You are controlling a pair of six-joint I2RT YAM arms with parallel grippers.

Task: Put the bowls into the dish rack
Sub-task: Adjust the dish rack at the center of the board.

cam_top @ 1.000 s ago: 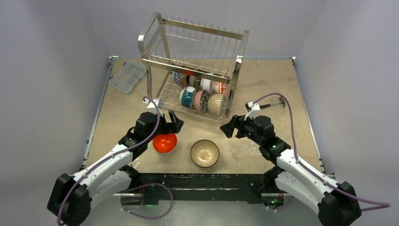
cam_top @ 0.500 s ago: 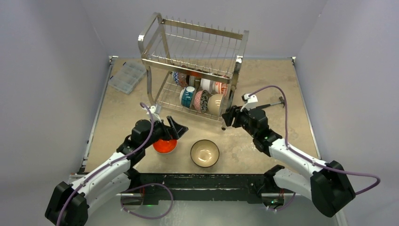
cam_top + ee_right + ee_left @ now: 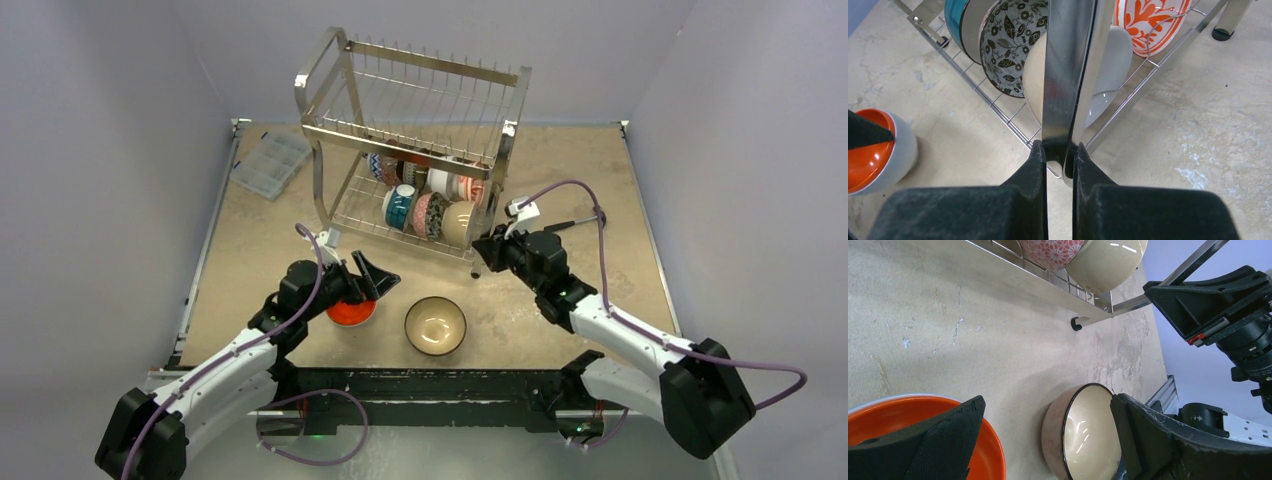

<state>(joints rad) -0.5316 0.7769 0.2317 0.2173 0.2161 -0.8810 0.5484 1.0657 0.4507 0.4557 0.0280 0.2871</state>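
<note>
The dish rack (image 3: 400, 147) stands at the back of the table, with several bowls (image 3: 428, 205) on edge in its lower tier. My right gripper (image 3: 487, 250) is shut on the rack's front right leg (image 3: 1070, 70), which is pinched between the fingertips (image 3: 1059, 150). An orange-red bowl (image 3: 350, 312) with a white outside sits upright on the table. My left gripper (image 3: 365, 285) hovers open just over it, one finger above its inside (image 3: 908, 415). Beside it on the right stands a brown bowl (image 3: 435, 325) with a cream inside (image 3: 1088, 435).
A flat clear plastic compartment box (image 3: 270, 162) lies at the back left. A small dark-handled tool (image 3: 575, 222) lies right of the rack. Grey walls close in the table on three sides. Patterned bowls (image 3: 1008, 45) sit just behind the gripped leg.
My right gripper has reached forward to the rack's front right leg and closed on it. The left gripper has shifted sideways slightly over the orange-red bowl and stays open.
</note>
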